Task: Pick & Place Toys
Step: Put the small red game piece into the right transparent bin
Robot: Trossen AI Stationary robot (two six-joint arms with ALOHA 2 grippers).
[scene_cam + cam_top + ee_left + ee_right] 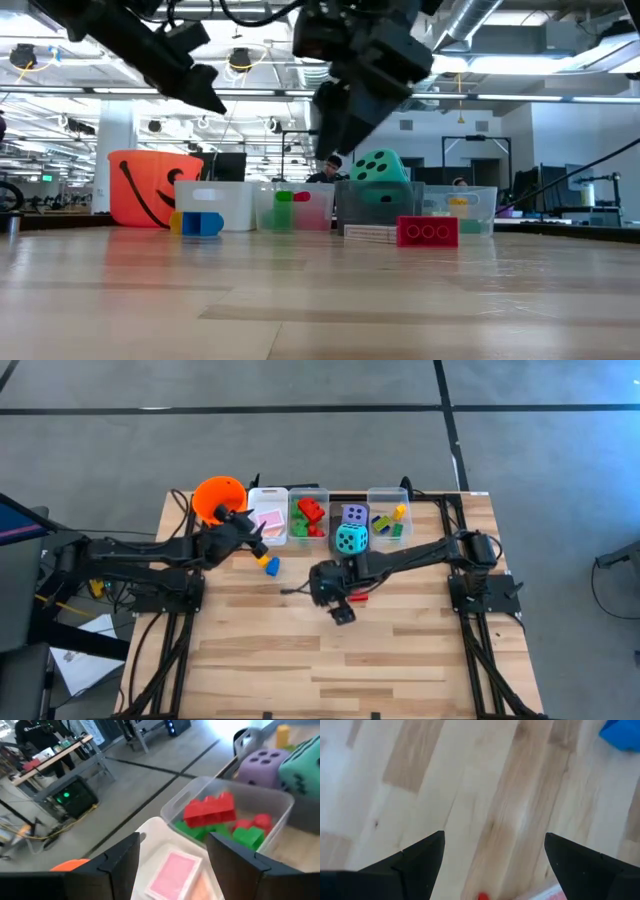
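A wooden worktop (300, 650) seen from above holds a row of four clear bins along its far edge, with an orange bucket (216, 498) at the left end of the row. The left tool (172, 857) hovers over the leftmost bin (268, 518), its two dark fingers spread apart and holding nothing; a pink-white card (172, 872) lies in the bin directly between them. The next bin (225, 802) contains red bricks (210, 810) resting on green bricks (247, 836). A purple die (354, 514) sits in the third bin, and a teal die (351, 540) rests just in front of it. The last bin (388, 510) holds small yellow, green and blue bricks. A blue and yellow brick (268, 564) lies on the bare wood near the left tool. The right tool (492, 862) hangs near the middle of the worktop, pointing down at the wood, fingers wide apart and empty. A red brick (428, 232) lies on the wood just beside it, touching a pink-white card (370, 234)
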